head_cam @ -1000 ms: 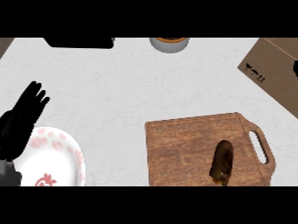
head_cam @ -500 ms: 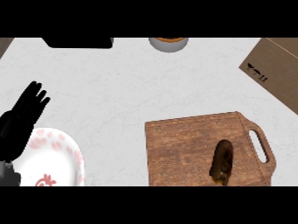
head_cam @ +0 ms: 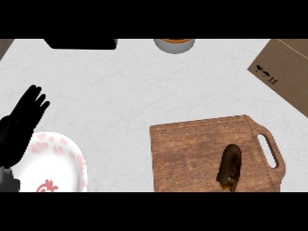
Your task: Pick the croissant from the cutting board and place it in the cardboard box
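Left hand (head_cam: pixel 19 122) is resting at the left edge, fingers straight and relaxed, overlapping a plate (head_cam: pixel 63 164); right hand isn't visible at all. On the white surface (head_cam: pixel 129 90), the box (head_cam: pixel 296 76) sits upper right. Board (head_cam: pixel 189 158) is lower middle with the croissant (head_cam: pixel 230 168) lying on it by the handle.
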